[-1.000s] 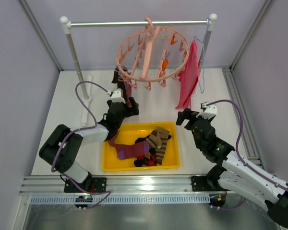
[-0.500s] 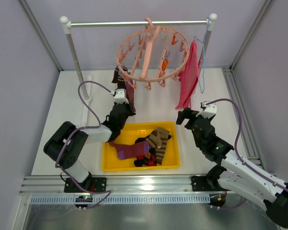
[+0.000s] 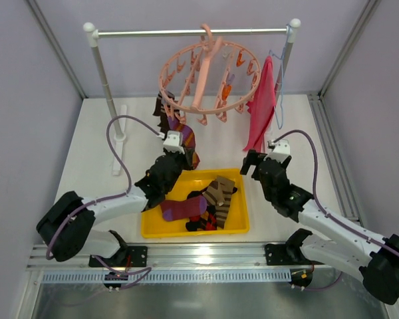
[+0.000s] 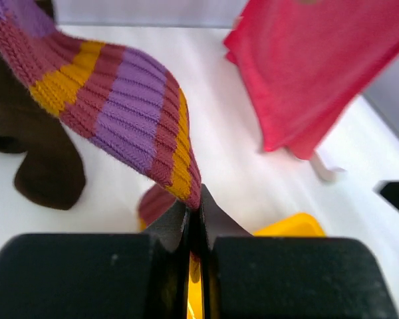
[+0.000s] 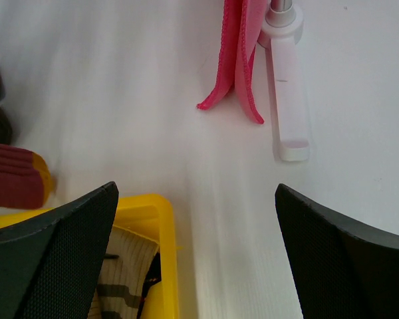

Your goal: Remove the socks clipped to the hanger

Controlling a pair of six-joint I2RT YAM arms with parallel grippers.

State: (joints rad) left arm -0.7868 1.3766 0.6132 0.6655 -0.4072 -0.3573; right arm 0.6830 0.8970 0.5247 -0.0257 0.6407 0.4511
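Observation:
The salmon-pink ring hanger (image 3: 209,80) hangs from the rail, tilted down on its left side. A maroon, purple and yellow striped sock (image 3: 185,136) curves slackly from a clip on the ring's left edge down to my left gripper (image 3: 191,159), which is shut on the sock's lower end (image 4: 179,166). A dark brown sock (image 4: 33,153) hangs behind it on the same side of the ring. My right gripper (image 3: 253,163) stands open and empty over the table by the yellow tray's right corner (image 5: 163,219).
The yellow tray (image 3: 239,229) holds a brown-cream striped sock (image 3: 219,193), a maroon-purple sock (image 3: 183,207) and dark ones. A pink-red cloth (image 3: 261,106) hangs at the rail's right end. The rack's white foot (image 5: 289,86) lies ahead of the right gripper.
My left gripper closed on the striped sock and drew it upward, tilting the ring. The right arm shifted slightly down.

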